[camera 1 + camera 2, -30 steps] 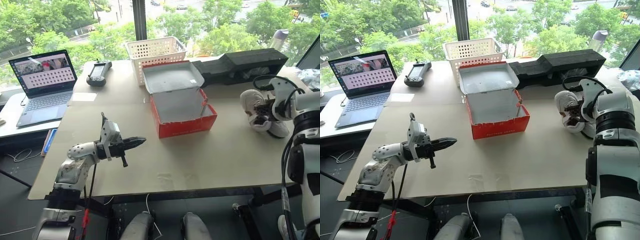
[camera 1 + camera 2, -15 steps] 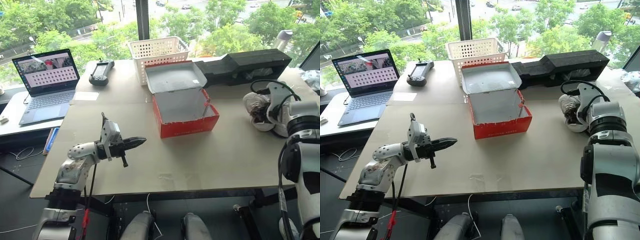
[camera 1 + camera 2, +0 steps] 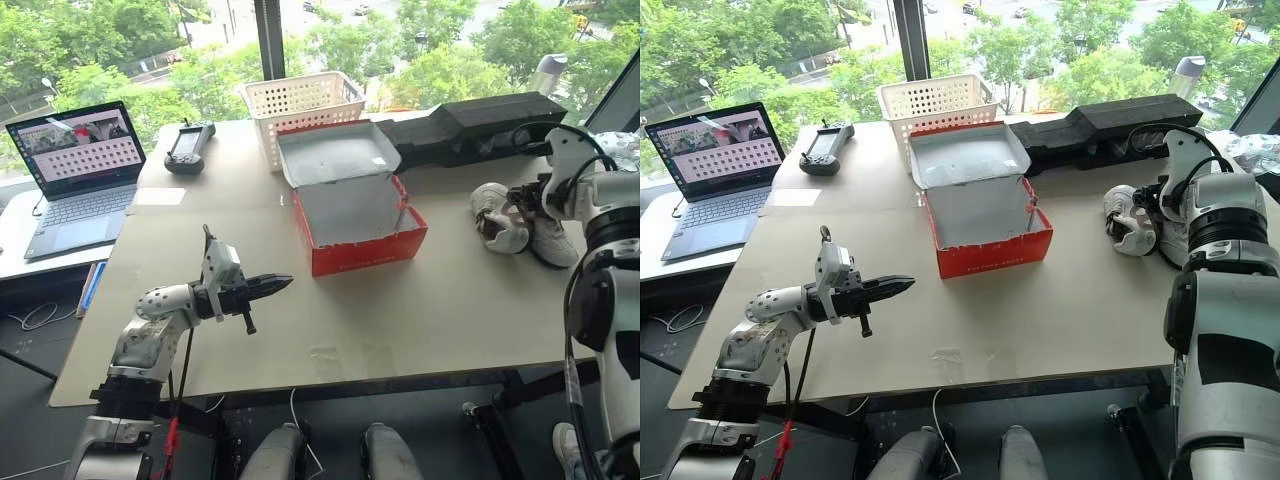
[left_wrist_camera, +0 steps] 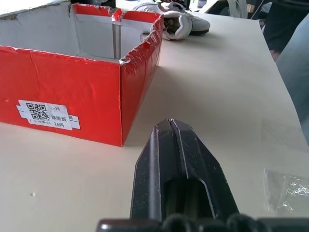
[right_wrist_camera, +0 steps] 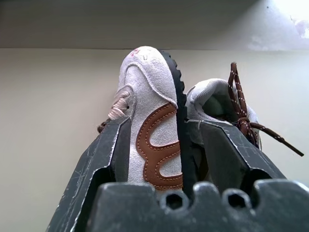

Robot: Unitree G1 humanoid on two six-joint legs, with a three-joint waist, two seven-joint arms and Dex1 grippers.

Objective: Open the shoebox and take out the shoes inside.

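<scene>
Left eye view is showing the shoebox (image 3: 355, 210) standing open in the middle of the table (image 3: 440, 300), its red walls torn at the rim, its grey-white inside bare, the lid leaning back against a white basket (image 3: 300, 105). The shoes (image 3: 515, 222) are lying to its right, well apart from it, pale grey with dark laces; one is tipped on its side, showing a brown pattern. The right gripper (image 5: 166, 137) is standing with its fingers spread on either side of that shoe. The left gripper (image 3: 278, 284) is hanging with fingers pressed together, holding nothing. A laptop (image 3: 75, 165), a controller (image 3: 187, 146) and a black foam block (image 3: 480, 120) are resting before windows with green trees.
</scene>
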